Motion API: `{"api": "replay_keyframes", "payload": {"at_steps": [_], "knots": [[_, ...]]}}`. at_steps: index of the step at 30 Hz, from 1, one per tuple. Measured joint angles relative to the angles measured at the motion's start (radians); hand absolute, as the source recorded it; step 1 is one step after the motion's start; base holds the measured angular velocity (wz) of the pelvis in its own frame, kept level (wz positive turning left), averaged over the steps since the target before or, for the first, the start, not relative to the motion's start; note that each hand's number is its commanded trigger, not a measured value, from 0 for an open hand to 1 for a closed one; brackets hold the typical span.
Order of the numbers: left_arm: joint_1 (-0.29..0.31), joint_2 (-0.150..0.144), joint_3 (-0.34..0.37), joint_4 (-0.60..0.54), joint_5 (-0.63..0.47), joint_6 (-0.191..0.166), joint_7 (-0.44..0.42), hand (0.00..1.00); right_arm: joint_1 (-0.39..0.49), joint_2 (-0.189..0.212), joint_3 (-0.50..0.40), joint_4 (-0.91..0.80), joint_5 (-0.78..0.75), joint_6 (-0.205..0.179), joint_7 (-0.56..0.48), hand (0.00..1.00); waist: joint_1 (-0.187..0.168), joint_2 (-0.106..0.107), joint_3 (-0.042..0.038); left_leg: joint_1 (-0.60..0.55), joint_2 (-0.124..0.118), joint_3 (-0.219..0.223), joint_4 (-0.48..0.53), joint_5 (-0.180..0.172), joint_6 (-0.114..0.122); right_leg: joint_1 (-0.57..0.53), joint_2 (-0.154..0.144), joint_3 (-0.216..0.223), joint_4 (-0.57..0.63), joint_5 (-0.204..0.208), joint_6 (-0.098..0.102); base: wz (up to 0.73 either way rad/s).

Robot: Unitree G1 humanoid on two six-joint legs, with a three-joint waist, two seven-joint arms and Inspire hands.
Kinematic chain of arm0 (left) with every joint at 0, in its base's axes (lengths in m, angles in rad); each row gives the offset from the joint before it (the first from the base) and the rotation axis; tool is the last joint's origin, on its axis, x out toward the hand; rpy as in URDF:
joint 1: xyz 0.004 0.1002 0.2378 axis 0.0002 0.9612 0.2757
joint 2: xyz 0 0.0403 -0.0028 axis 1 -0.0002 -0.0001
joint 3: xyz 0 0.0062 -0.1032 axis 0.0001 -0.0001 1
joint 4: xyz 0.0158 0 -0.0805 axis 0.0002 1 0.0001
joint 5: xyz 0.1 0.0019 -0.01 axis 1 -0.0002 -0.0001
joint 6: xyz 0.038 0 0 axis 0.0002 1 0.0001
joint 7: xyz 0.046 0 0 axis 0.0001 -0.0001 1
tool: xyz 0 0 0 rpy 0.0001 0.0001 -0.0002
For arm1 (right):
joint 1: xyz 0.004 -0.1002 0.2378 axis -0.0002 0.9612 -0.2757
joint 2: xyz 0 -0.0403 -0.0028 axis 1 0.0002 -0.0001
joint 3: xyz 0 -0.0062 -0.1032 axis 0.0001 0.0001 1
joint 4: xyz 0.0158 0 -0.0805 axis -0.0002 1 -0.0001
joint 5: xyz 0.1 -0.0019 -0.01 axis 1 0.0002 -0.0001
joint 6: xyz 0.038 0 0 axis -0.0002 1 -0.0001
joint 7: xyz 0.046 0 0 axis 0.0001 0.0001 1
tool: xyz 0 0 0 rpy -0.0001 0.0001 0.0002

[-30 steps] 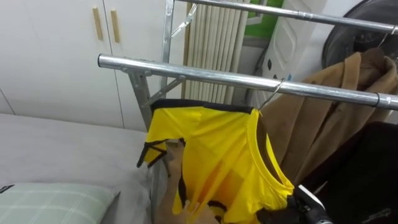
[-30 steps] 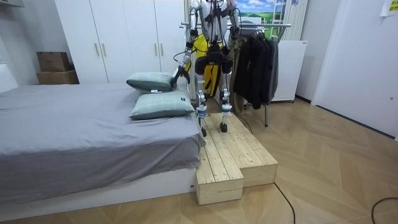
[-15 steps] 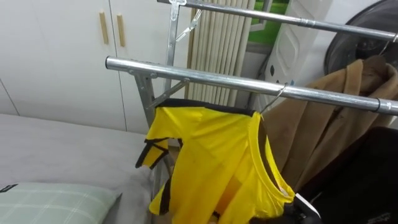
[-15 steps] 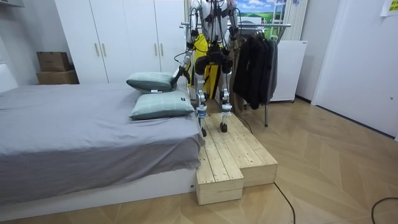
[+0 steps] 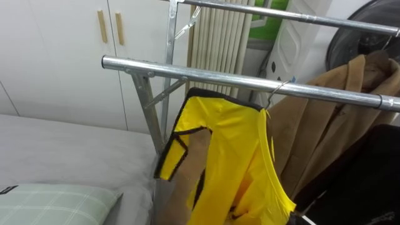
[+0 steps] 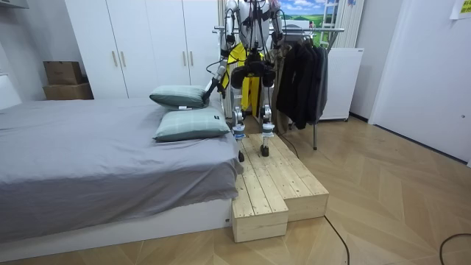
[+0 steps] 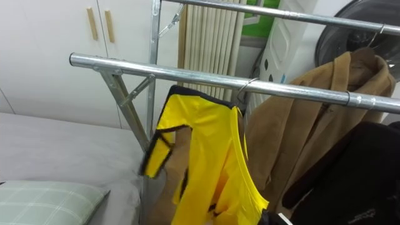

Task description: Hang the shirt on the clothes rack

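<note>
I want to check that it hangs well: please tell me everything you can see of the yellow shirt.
The yellow shirt is of smooth, thin-looking cloth with black trim along the shoulder and sleeve edge. It hangs on a wire hanger hooked over the metal rail, turned sideways and creased, one sleeve sticking out to the left. A tan coat hangs close on its right; I cannot tell whether they touch.

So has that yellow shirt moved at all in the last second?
Yes: the yellow shirt has swung round under the rail, its left edge now nearer the hanger hook.
</note>
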Motion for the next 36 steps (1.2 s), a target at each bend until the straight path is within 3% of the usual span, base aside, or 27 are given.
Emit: {"api": "replay_keyframes", "payload": {"at_steps": [11,33,36], "knots": [[0.008,0.011,-0.003,0.002,0.001,0.000,-0.039,0.00,0.001,-0.011,0.005,-0.143,-0.072,0.007,-0.017,0.00,0.000,0.003,-0.0011,-0.006,0.002,0.020,-0.002,0.000,0.000,-0.019,0.004,0.020,0.004,0.001,-0.001,-0.05],[0.027,0.013,-0.020,0.002,0.009,0.000,-0.064,0.00,0.017,-0.017,0.009,-0.201,-0.206,0.008,-0.044,0.00,0.000,0.014,-0.0040,0.005,0.003,0.045,-0.006,0.000,0.000,-0.025,0.005,0.039,0.020,0.001,-0.001,-0.02],[0.027,0.013,-0.019,0.002,0.009,0.000,-0.064,0.00,0.042,-0.022,0.014,-0.287,-0.237,0.018,-0.045,0.00,-0.001,0.014,-0.0041,0.001,0.002,0.046,-0.008,0.001,-0.001,-0.034,0.005,0.040,0.022,0.001,-0.001,-0.03]]}}
